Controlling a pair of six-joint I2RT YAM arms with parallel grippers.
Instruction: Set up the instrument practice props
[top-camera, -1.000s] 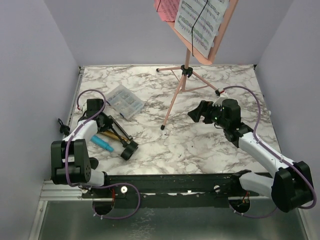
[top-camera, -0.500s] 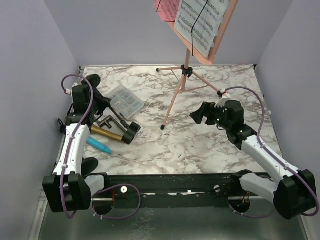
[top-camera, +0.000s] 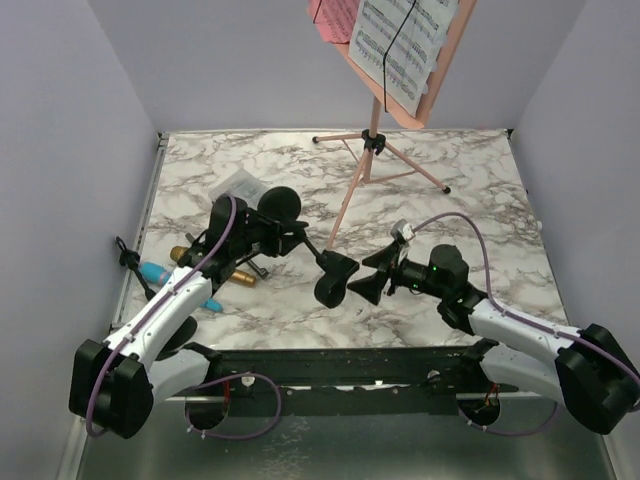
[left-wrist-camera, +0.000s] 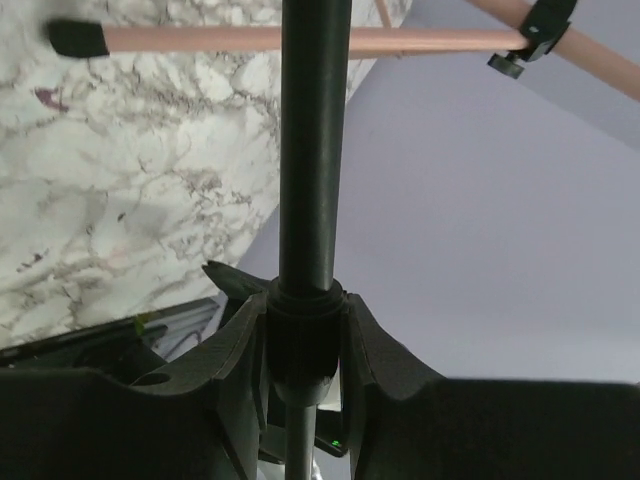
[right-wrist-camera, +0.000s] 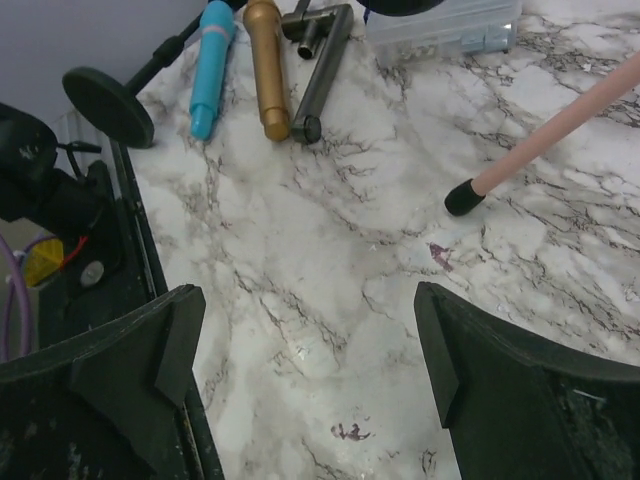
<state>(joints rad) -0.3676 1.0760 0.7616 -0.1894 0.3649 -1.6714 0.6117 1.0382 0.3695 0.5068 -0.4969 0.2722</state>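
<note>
My left gripper (top-camera: 288, 241) is shut on a black round-based mic mount (top-camera: 333, 281) and holds it tilted above the table's front middle. In the left wrist view the fingers (left-wrist-camera: 305, 340) clamp the collar of its pole (left-wrist-camera: 312, 150). My right gripper (top-camera: 368, 278) is open and empty, just right of the mount's clip end; the right wrist view (right-wrist-camera: 310, 350) shows only marble between its jaws. The gold microphone (right-wrist-camera: 265, 65) and blue microphone (right-wrist-camera: 210, 70) lie at the left. A second mic mount (right-wrist-camera: 105, 100) lies by the front left edge. The pink music rack (top-camera: 400, 60) holds sheet-music pages (top-camera: 395, 40) at the back.
The rack's thin tripod legs (top-camera: 350, 190) spread over the table's rear middle; one foot (right-wrist-camera: 463, 196) rests near my right gripper. A black L-shaped bracket (right-wrist-camera: 320, 60) lies beside the gold microphone. A clear compartment box (top-camera: 235, 185) sits behind my left arm.
My left arm has swung right and forward, carrying the mic mount from the left side to the front middle. My right arm has moved left and forward, close to the mount's clip end.
</note>
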